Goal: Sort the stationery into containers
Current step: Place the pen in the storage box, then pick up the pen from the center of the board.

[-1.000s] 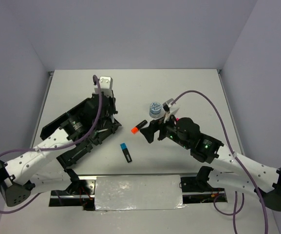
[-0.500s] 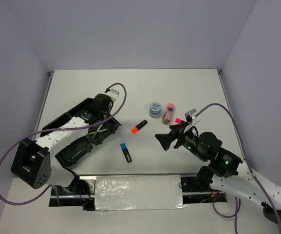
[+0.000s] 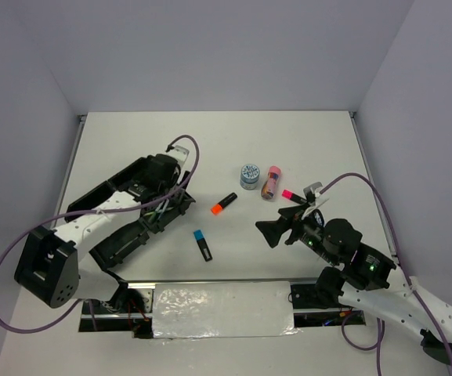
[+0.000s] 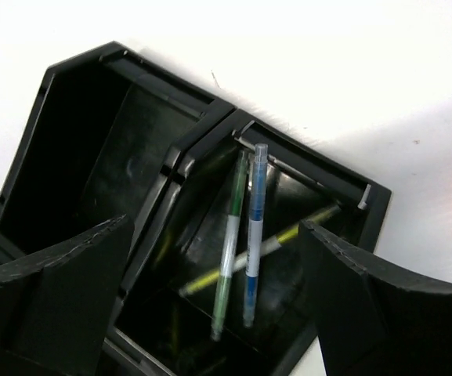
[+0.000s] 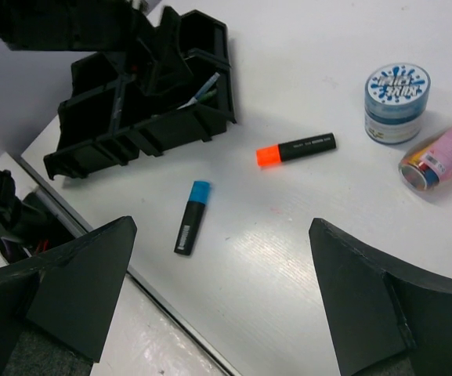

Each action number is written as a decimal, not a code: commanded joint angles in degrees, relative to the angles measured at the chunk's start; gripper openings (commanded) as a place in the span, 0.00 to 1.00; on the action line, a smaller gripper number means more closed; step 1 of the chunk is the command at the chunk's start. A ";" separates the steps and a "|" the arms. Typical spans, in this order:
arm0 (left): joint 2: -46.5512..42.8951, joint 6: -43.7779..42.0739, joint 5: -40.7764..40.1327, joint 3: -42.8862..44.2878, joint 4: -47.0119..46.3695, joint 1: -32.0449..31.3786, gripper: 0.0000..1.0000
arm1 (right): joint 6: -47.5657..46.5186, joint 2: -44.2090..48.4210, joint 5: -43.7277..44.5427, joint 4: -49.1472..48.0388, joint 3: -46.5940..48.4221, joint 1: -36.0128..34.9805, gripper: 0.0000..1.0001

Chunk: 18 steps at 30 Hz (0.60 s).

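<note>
Raise left pincer [image 4: 214, 227], open and empty, straight clear of tray [image 4: 77, 157] and pens [image 4: 251, 227]; keep right pincer [image 5: 222, 227], likewise open, right of orange highlighter [image 5: 296, 149].

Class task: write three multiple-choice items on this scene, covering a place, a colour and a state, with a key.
1. The thin pens lie: A in the tray; B in a cup; C on a shelf.
2. The highlighter lowest in the overhead view has a cap coloured: A green; B blue; C white.
3. The right claw is: A gripping a pen; B gripping a highlighter; C open, empty.
Key: 1 A, they rest inside it; 2 B, blue end visible; 3 C, fingers apart, nothing between.
</note>
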<state>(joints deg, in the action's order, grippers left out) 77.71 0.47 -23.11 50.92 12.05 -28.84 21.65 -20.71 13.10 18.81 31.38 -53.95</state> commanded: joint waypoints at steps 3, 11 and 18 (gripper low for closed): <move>-7.04 13.74 0.35 6.38 6.91 -1.57 0.99 | 3.57 -1.34 4.73 5.09 4.04 0.34 1.00; -14.08 47.68 -8.52 0.07 18.71 -22.99 0.99 | 13.49 -8.12 10.71 11.96 4.84 0.34 1.00; -0.66 68.84 -16.17 4.36 31.70 -36.02 0.99 | 15.35 -8.65 9.05 12.21 4.13 0.34 1.00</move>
<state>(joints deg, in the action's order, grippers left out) 72.82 54.94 -33.30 53.06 34.74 -63.55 35.00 -29.43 21.17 30.26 35.20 -53.95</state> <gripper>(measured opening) 0.993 0.997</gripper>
